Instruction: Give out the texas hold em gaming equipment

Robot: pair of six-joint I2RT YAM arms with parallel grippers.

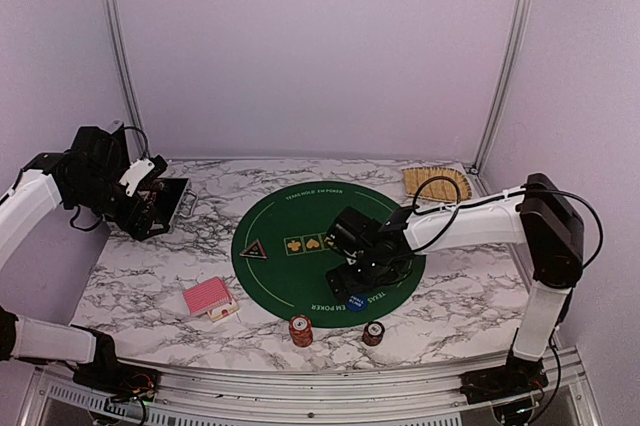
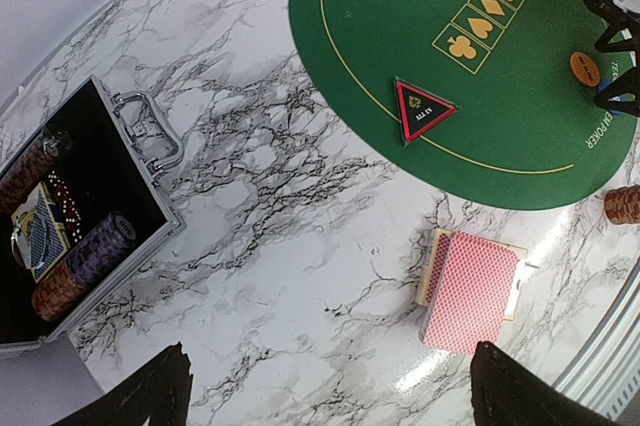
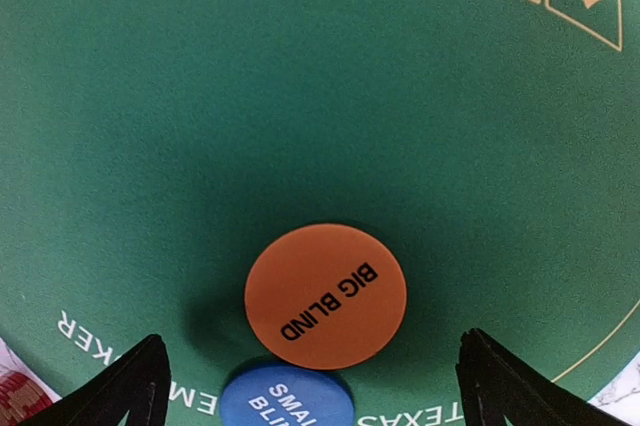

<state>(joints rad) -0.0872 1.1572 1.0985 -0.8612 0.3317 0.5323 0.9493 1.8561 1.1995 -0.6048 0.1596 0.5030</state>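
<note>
Orange disc (image 3: 325, 296) marked BIG BLIND lies flat on the green mat (image 1: 300, 216), near side, its near edge overlapping the blue disc (image 3: 287, 398). Right gripper (image 3: 311, 336) hovers over both, jaws apart, nothing held. Likely step: pick or nudge the orange disc. Centre on it, come straight down, close across its rim, keep fingers off the blue one. Left gripper (image 2: 330, 346) hangs over bare marble, jaws apart, empty, between the open case (image 2: 150, 136) and the cards (image 2: 470, 291). Triangle marker (image 2: 424, 109) sits at the mat's left edge, and two chip stacks (image 1: 300, 329) stand near the front.
</note>
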